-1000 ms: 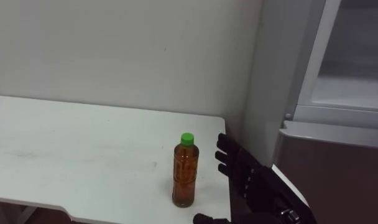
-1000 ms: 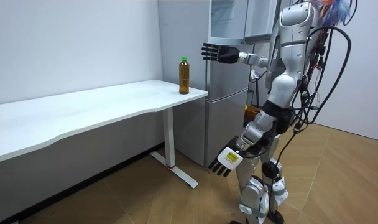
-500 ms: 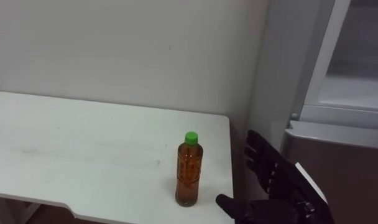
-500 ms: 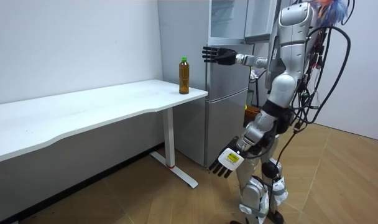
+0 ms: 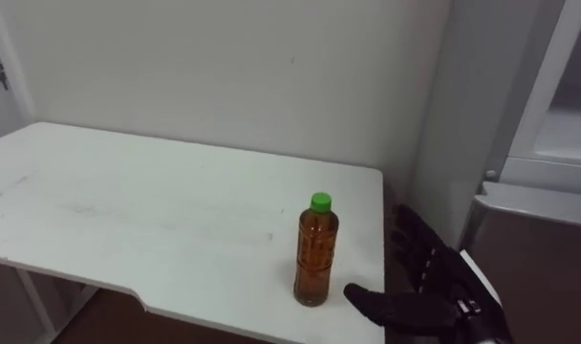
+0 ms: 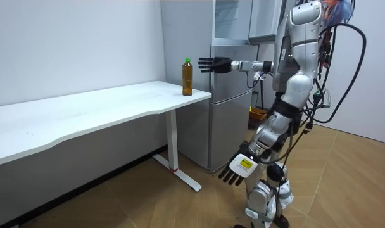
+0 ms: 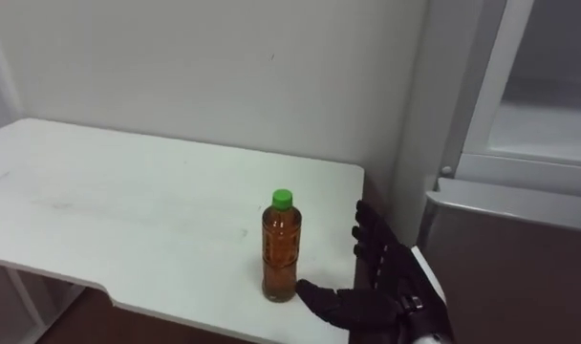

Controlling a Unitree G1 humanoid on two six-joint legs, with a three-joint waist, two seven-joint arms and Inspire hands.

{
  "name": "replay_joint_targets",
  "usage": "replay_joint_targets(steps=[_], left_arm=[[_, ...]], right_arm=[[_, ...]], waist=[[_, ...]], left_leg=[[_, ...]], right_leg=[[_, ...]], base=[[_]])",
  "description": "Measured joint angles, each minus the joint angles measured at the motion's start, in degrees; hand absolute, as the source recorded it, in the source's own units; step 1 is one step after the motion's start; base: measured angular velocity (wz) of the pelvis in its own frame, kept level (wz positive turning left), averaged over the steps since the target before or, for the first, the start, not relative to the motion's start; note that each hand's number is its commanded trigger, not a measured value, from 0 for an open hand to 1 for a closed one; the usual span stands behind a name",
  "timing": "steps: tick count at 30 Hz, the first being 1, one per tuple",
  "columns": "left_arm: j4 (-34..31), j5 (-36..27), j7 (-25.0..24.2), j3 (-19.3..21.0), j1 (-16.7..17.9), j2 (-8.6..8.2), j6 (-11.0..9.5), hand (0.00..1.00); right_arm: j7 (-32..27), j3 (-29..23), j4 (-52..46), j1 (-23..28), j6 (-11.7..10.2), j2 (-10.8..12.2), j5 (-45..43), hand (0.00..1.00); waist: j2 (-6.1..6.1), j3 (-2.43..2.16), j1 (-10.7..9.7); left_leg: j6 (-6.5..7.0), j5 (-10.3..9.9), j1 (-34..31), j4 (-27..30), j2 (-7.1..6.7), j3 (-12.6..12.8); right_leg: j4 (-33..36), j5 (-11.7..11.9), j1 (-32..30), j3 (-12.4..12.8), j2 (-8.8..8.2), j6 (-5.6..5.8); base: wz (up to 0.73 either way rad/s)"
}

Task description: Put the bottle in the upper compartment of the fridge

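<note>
bottle [image 5: 315,253] stands upright on the white table [image 5: 128,205], near its right front corner, green cap on. right hand [image 5: 419,298] is spread open just to the bottle's right, thumb low near the base, grasping nothing. left hand [image 6: 241,168] hangs slack and open at the robot's side.

recommendation: bring the palm in level against the bottle's mid-body, below the cap, and close fingers and thumb round it before lifting. a sideways nudge this near the edge could tip it off.

fridge [image 5: 534,205] upper compartment looks open, but its shelf space is cut off at the frame edge. whether the thumb touches the bottle cannot be determined.
</note>
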Motion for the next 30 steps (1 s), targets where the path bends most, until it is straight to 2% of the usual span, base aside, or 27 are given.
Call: replay_joint_targets(steps=[5, 9, 11, 17, 23, 26, 30], left_arm=[[-0.9, -0.01, 0.01, -0.17, 0.02, 0.35, 0.24, 0.0], [-1.5, 0.01, 0.01, -0.23, 0.01, 1.16, 0.99, 0.0], [-1.6, 0.0, 0.0, -0.23, 0.01, 1.2, 0.99, 0.0], [-2.07, 0.01, 0.0, -0.23, 0.04, 1.27, 1.08, 0.0], [-2.59, 0.04, 0.0, -0.24, -0.16, 1.24, 1.95, 0.0], [-2.67, 0.06, 0.0, -0.32, -0.51, 1.09, 2.23, 0.0], [-2.67, 0.9, 0.0, -0.23, -1.0, 0.77, 2.46, 0.0]], right_arm=[[-0.56, 0.41, 2.56, -0.69, 0.03, -0.01, 0.11, 0.0], [-0.76, 1.35, 3.12, -1.13, 0.65, -0.01, 0.09, 0.0], [-0.91, 1.55, 3.79, -1.9, 0.65, -0.01, 0.1, 0.0], [-1.78, 2.03, 5.68, -4.4, 0.65, -0.01, 0.0, 0.0], [-2.62, 2.06, 7.66, -5.65, 0.71, 0.08, -1.48, 0.0], [-3.42, 2.06, 8.4, -7.88, 0.72, 0.11, -1.93, 0.0], [-3.71, 2.02, 10.55, -9.87, 0.71, 0.12, -2.44, 0.0]], waist=[[-0.3, 0.08, 0.08], [-0.88, -0.04, 0.36], [-0.83, 0.11, 0.54], [-0.85, 0.13, 1.42], [-0.76, 0.16, 1.67], [-0.38, 0.33, 1.79], [-0.15, 0.31, 2.57]], left_leg=[[0.37, 0.46, -1.17, 0.03, -0.55, -0.81], [0.46, 0.58, -1.85, 0.12, -0.65, -0.89], [0.46, 0.59, -1.89, 0.12, -0.6, -0.91], [0.4, 0.68, -2.02, 0.18, -0.58, -1.14], [0.32, 0.97, -2.86, 0.37, -0.68, -2.06], [0.29, 1.35, -3.63, 0.35, -0.66, -2.2], [0.25, 1.47, -3.99, 0.36, -0.69, -2.41]], right_leg=[[0.12, 0.0, -0.86, -1.04, -0.47, 0.0], [0.39, 0.01, -1.67, -1.11, -0.57, 0.0], [0.76, 0.01, -1.75, -1.16, -0.6, 0.0], [0.78, 0.0, -1.79, -1.47, -0.59, 0.0], [0.81, 0.0, -2.04, -2.93, -0.64, 0.0], [0.96, 0.06, -2.9, -3.24, -0.65, -0.09], [1.02, 0.06, -3.2, -3.42, -0.67, -0.09]], base=[[0.11], [0.01], [0.0], [0.01], [0.08], [0.02], [0.02]])
